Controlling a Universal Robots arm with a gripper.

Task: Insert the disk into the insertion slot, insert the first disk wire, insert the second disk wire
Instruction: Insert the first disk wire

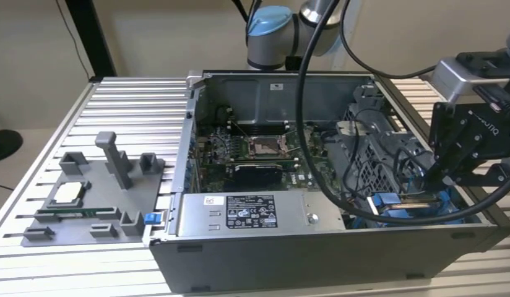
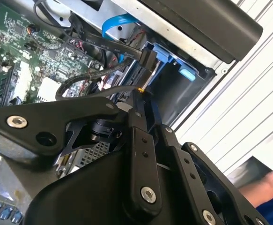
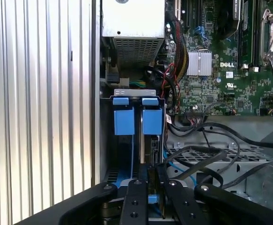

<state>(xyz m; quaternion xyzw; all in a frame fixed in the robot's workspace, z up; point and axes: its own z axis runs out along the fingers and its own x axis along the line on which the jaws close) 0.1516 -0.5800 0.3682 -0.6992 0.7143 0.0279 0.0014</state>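
The black two-fingered gripper (image 3: 154, 182) is seen clenched on a black wire connector (image 2: 145, 62) at the perforated grey metal insertion slot (image 3: 134, 93), where the blue-framed silver disk (image 3: 152, 123) is judged already seated; the plug should be held square and pressed gently
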